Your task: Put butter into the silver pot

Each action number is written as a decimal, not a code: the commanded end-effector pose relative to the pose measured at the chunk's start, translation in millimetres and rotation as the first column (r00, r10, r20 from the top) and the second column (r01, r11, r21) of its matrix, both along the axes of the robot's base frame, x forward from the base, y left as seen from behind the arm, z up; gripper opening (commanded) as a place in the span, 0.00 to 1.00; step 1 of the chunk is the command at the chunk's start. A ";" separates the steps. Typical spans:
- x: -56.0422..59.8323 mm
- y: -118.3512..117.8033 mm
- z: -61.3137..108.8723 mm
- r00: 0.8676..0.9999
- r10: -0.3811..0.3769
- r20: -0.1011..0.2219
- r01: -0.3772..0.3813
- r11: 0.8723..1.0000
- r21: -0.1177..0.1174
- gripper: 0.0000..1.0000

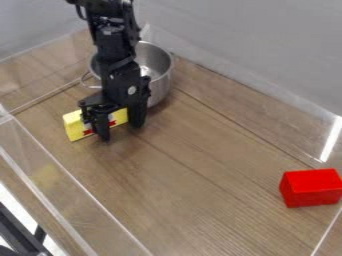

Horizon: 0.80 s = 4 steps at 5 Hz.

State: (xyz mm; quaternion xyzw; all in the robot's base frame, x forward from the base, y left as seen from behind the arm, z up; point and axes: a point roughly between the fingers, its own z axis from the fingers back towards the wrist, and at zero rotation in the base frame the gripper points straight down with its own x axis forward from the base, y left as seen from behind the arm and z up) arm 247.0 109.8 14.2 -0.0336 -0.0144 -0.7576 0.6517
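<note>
The butter [76,125] is a small yellow block with a red-and-white label, sticking out to the left of my gripper [107,126]. The gripper points down and is shut on the butter, holding it slightly above the wooden table. The silver pot [158,68] stands just behind and to the right of the gripper; the arm hides part of its left side. The butter is outside the pot, in front of its near wall.
A plain red block [310,187] lies on the table at the far right. Clear plastic walls [267,75] enclose the wooden table on the back and sides.
</note>
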 end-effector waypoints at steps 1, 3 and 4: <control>15.9 5.7 14.3 0.997 0.044 0.059 -0.045 0.999 0.023 0.00; 17.4 5.8 16.5 0.994 0.083 0.067 -0.084 0.996 0.022 0.00; 16.6 4.1 18.3 0.994 0.087 0.070 -0.089 0.996 0.020 0.00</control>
